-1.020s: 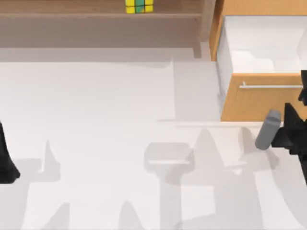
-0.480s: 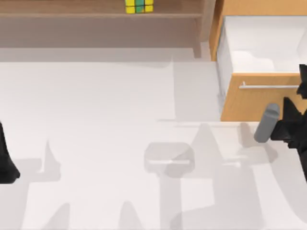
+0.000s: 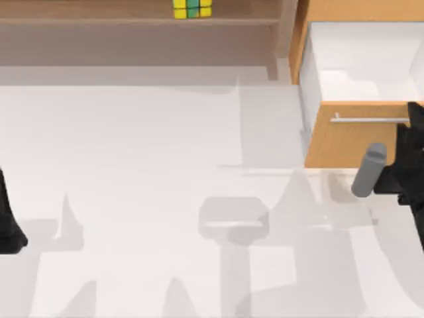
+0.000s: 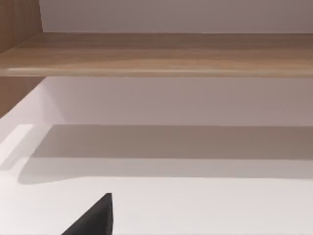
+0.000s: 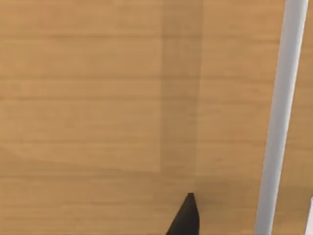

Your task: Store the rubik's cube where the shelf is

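The rubik's cube (image 3: 192, 8), yellow and green, rests on the board of the light brown shelf (image 3: 132, 21) at the table's far edge. The shelf's board (image 4: 161, 54) and the shadowed recess under it also face the left wrist view. My left gripper (image 3: 9, 222) stays parked at the table's left edge, far from the cube. My right gripper (image 3: 412, 136) is at the far right, up against the orange-wood drawer front (image 3: 344, 142) near its silver handle (image 3: 368, 120). Neither gripper is near the cube.
The drawer cabinet (image 3: 361, 79) at the back right stands with its white drawer pulled out. In the right wrist view the drawer front (image 5: 98, 98) and the handle bar (image 5: 281, 117) lie very close. A grey cylinder (image 3: 368, 170) juts from my right arm.
My right arm has shifted a little toward the far side, so it now overlaps the drawer front by the handle. The cube and my left arm have not moved.
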`<state>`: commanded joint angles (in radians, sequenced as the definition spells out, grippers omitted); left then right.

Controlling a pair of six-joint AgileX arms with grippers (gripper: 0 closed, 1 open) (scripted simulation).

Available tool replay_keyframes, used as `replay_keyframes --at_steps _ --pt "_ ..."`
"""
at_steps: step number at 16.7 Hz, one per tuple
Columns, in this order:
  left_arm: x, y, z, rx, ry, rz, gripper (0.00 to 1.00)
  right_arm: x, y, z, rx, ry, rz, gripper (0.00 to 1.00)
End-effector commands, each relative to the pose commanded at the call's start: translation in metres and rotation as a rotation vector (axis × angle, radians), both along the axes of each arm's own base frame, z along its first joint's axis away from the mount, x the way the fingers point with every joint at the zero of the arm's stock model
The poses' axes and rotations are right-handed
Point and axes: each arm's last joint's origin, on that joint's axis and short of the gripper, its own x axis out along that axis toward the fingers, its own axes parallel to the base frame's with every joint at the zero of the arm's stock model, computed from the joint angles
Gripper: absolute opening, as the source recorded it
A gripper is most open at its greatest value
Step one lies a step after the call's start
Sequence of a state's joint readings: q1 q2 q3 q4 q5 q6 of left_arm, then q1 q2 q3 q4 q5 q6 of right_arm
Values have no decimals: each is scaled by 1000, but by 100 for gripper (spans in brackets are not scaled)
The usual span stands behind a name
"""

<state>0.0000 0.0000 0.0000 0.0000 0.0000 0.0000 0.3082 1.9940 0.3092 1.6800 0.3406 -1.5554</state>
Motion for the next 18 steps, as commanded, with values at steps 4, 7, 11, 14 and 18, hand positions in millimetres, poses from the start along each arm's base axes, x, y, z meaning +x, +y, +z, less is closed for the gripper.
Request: replay_keyframes --at_steps 4,7,11,14,18 --pt "0 0 0 0 0 0 100 0 0 0 0 0 0 2" --pt "0 0 0 0 0 0 100 0 0 0 0 0 0 0" --pt "0 0 0 0 0 0 100 0 0 0 0 0 0 0" --pt "0 0 0 0 0 0 100 0 0 -1 2 4 0 0" --pt "0 0 0 0 0 0 100 21 1 0 8 -5 -2 0"
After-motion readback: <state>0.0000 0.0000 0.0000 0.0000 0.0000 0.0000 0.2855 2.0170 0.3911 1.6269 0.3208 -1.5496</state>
